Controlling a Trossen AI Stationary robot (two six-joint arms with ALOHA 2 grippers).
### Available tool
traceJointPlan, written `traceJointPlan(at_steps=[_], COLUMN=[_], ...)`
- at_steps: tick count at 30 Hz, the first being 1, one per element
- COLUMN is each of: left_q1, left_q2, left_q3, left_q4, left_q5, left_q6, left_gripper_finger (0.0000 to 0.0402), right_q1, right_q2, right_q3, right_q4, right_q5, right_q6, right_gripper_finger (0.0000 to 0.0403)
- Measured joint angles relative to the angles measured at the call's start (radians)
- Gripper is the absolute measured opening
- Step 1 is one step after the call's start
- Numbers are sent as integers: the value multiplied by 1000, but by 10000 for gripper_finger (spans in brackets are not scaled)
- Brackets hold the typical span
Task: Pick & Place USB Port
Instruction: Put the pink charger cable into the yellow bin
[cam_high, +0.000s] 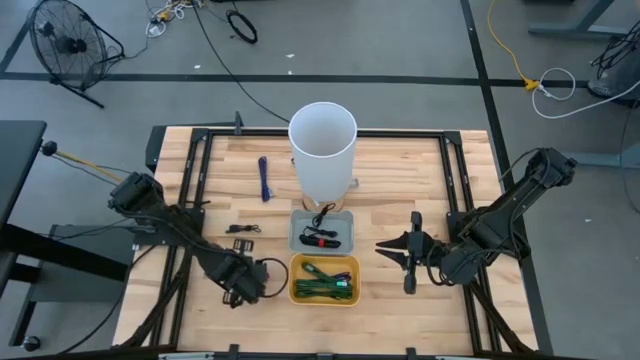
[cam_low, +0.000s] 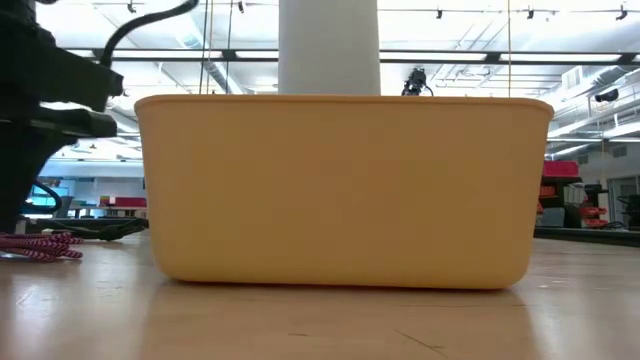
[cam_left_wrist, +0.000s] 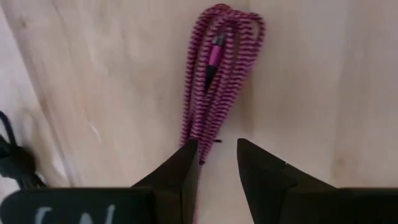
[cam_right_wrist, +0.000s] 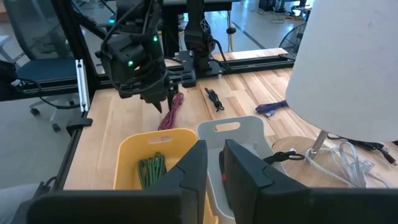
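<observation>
— Pink-striped, that coiled cable (cam_left_wrist: 217, 81) lying on the table (cam_high: 400, 170) just beside the yellow bin (cam_high: 324, 279), on the left arm's side. What could go wrong?

— Judging from the left wrist view, the left claw (cam_left_wrist: 217, 155) stands right at the end of the coil, fingers a little apart and holding nothing. If it closes there it may pinch only one loop, so the bundle could unravel and trail when lifted. The plug sits in the middle of the loops, away from the fingertips.

— Anything else?

— The cable is close to the yellow bin, so a dangling tail might catch its rim. The grey tray (cam_high: 320, 231) and the tall white cylinder (cam_high: 322, 148) stand beyond the bin, out of the way.

— And the arms?

— Left arm reaches low, claw tipped down towards the table next to the bin. Right claw (cam_high: 398, 252) waits on the bin's other side, fingers nearly together, empty.
</observation>
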Motion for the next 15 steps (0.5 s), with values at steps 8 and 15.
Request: traceJointPlan(at_steps=[8, 15], left_q1=[33, 44], left_q2=[-2, -2], left_q3=[-41, -41], left_q4=[18, 75], left_q5=[3, -31], left_q6=[-16, 13], left_gripper_finger=[115, 115], right_q1=[0, 0], right_q2=[19, 31], right_q3=[0, 0], right_q4=[0, 4], right_q5=[-4, -4], right_q6=[-1, -2], right_gripper_finger=[58, 58])
